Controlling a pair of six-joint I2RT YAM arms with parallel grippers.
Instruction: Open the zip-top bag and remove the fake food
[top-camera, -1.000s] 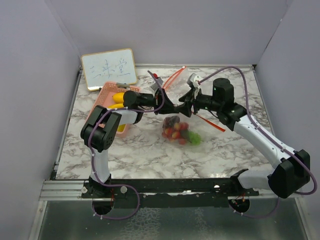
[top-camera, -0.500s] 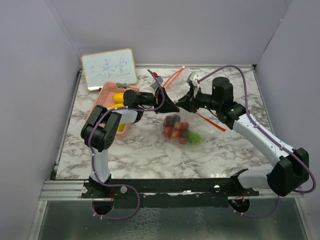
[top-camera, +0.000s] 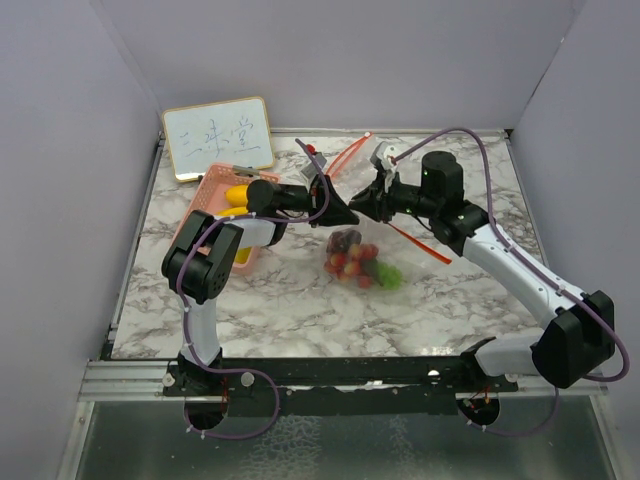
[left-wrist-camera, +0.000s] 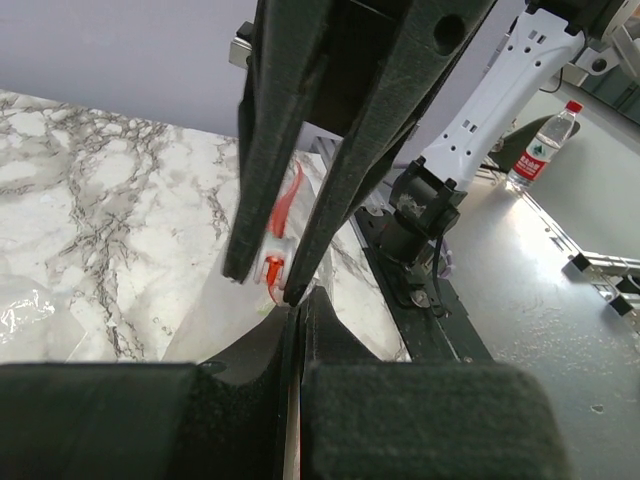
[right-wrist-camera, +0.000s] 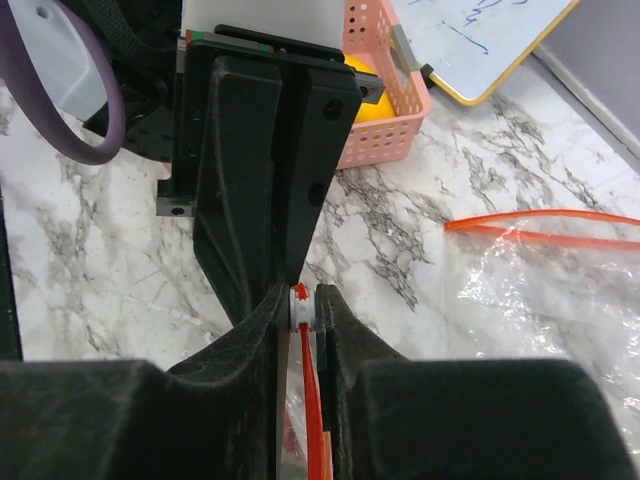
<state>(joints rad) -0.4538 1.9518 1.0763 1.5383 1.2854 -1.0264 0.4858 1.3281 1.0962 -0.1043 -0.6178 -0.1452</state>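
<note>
On one zip-top bag (right-wrist-camera: 540, 290), two grips: left fingers (left-wrist-camera: 150, 420) shut on edge, right fingers (right-wrist-camera: 200, 410) pinching white slider (right-wrist-camera: 303, 305).

I count two grippers, the left gripper (top-camera: 347, 214) and the right gripper (top-camera: 363, 207); two zip-top bags (right-wrist-camera: 560, 300); one heap of fake food (top-camera: 360, 260) inside one of them, red, green and dark bits too bunched for me to number; one pink basket (top-camera: 208, 190) with several yellow pieces (top-camera: 236, 196) showing; one whiteboard (top-camera: 218, 138); one water bottle (left-wrist-camera: 540, 143).
</note>
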